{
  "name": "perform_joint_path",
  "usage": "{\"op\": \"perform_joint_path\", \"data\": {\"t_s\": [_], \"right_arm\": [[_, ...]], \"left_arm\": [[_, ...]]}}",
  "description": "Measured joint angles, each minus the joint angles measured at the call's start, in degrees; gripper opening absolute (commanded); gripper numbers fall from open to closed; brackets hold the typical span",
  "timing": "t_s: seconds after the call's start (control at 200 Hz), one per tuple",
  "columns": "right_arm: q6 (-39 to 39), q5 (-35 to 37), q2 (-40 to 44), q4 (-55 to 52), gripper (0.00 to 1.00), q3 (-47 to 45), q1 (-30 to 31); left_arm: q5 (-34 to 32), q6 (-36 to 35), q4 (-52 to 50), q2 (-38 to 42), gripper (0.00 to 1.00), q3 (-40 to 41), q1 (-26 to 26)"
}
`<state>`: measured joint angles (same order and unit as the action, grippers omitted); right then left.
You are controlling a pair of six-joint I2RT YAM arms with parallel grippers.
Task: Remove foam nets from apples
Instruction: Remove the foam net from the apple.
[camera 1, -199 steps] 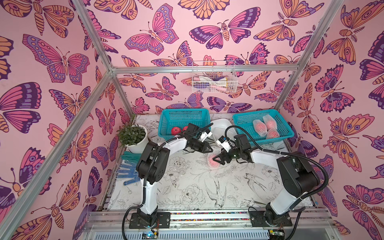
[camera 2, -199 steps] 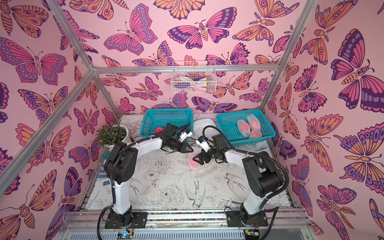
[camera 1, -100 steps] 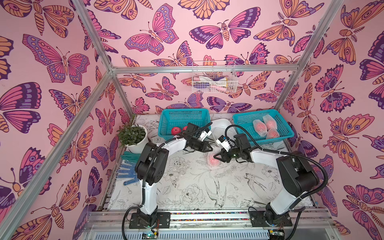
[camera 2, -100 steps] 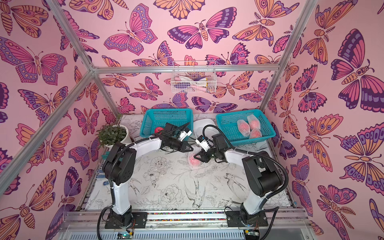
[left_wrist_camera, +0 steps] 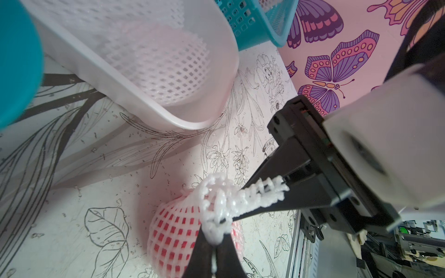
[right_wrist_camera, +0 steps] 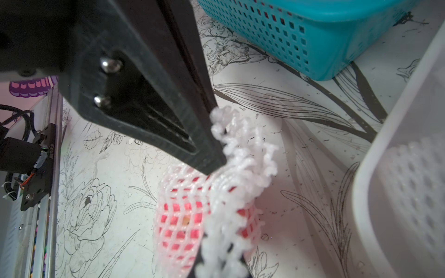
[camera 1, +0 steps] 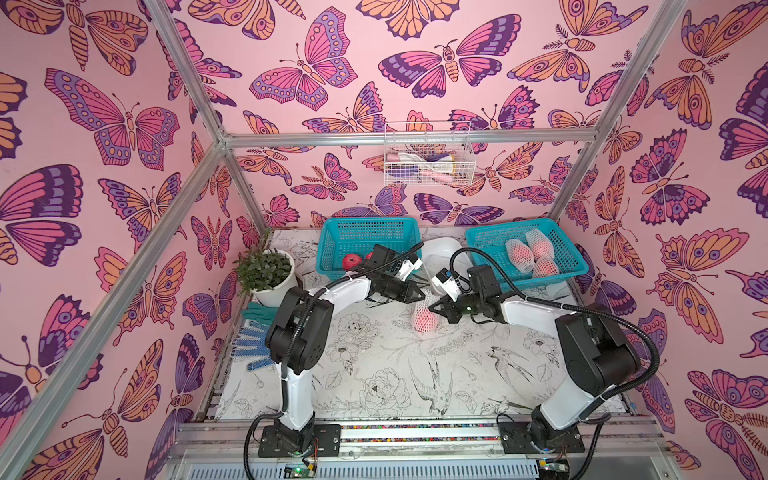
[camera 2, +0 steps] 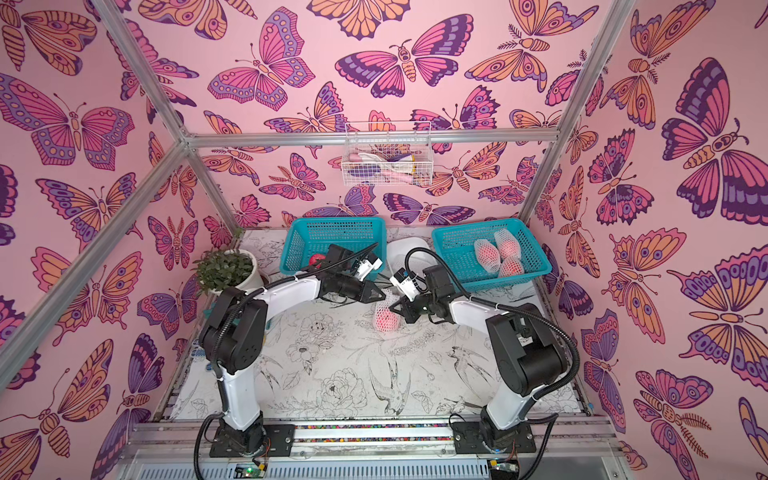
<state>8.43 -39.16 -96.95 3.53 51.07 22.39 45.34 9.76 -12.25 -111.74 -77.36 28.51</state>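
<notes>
Now, with left gripper (camera 1: 420,296) and right gripper (camera 1: 432,308) both pinched shut on the foam net (left_wrist_camera: 216,199) around the mid-frame apple (camera 1: 424,322), an uneven pull could perhaps tear mesh or roll it away.

Two arms of the same build: left arm (camera 1: 345,291), right arm (camera 1: 536,311). White link shells and bulky black joint housings (camera 1: 297,336). Black corrugated cable (camera 1: 658,360) looped alongside each arm. Flat black base plates (camera 1: 328,436) with corner bolts at 6 o'clock in both top views. Rounded white camera block (left_wrist_camera: 397,144) at each wrist. Matt black fingers (right_wrist_camera: 149,79), tapering to blunt tips. Two silver round-head screws (right_wrist_camera: 111,64) on the side plate.
</notes>
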Motion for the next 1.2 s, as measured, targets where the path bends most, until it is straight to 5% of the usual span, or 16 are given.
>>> {"op": "perform_joint_path", "data": {"t_s": [0.416,0.751,1.202], "right_arm": [[-2.1,2.1,1.2,-1.0,0.01,0.9,0.2],[-2.7,2.7,-0.7,-2.6,0.64,3.5,0.2],[0.9,-0.8,-0.5,0.4,0.86,-2.6,0.2]], "left_arm": [[-1.6,0.0,0.3,2.1,0.00,0.4,0.0],[-1.9,1.0,0.3,1.9,0.00,0.4,-1.5],[-1.7,3.6,1.9,0.8,0.00,0.4,-2.6]]}}
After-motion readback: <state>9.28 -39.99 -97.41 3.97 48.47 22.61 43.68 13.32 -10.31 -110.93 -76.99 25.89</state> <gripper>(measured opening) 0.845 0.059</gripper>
